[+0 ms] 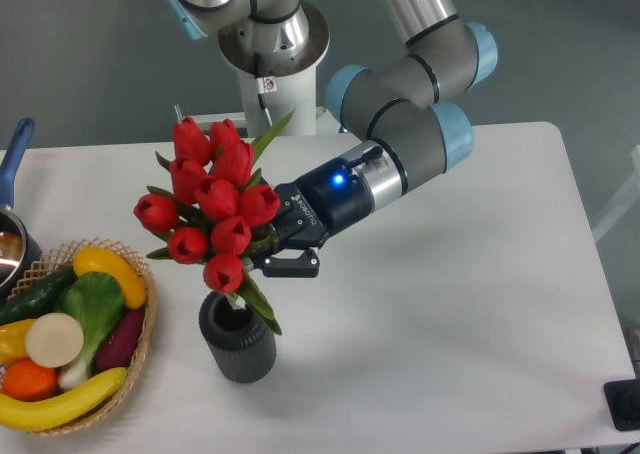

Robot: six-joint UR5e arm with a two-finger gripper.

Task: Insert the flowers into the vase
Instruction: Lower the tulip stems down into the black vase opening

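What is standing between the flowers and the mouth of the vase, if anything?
Nothing visible. The gripper holds the flowers right above the vase, with the stem ends at its mouth. The wicker basket sits apart to the left.

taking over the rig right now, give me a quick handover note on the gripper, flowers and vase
Gripper: shut on the flowers, holding the bunch by its stems, tilted, blooms up and to the left.
Vase: upright on the table, right of the wicker basket.
Done: bunch lifted and brought over the vase; stem ends sit at the mouth.
Left: lower the stems in fully, open the gripper, retreat. How deep the stems are I cannot tell.
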